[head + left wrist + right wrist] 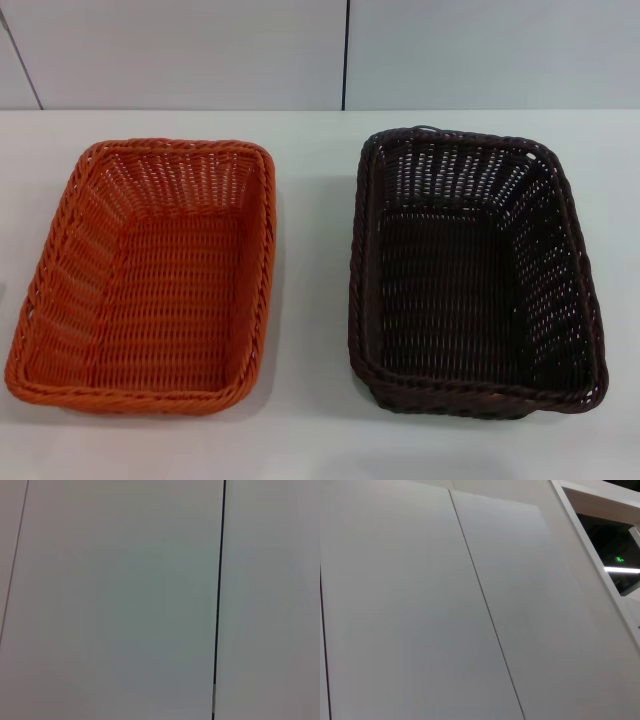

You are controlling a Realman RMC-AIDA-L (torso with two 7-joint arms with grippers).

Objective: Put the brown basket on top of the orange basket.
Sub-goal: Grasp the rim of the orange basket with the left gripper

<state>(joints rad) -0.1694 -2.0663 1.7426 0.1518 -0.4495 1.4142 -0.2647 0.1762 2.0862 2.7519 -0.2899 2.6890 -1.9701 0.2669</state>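
Since neither gripper is shown in any view, whether the left or the right one is spread or clenched cannot be told; both wrist views are filled only by pale wall panels (120, 600) and dark seams, so both arms are judged to be parked away from the work.

On the white desk (310, 440), the brown basket (470, 270) is set toward the right edge and the orange basket (150, 275) toward the left edge. They are placed side by side, near each other but apart, with a strip of bare desk between them. Both are stood upright with their long sides running from the near edge toward the far edge. Nothing is seen inside either basket; only the woven floors are shown.

The stacking is judged not yet begun. The brown basket is expected to be light and fairly stiff, with some give in the open-weave sides. Its braided rim is judged the best place to be gripped, probably at the middle of a side, where a finger can be passed over the rim. A one-sided hold may let it tilt when lifted.
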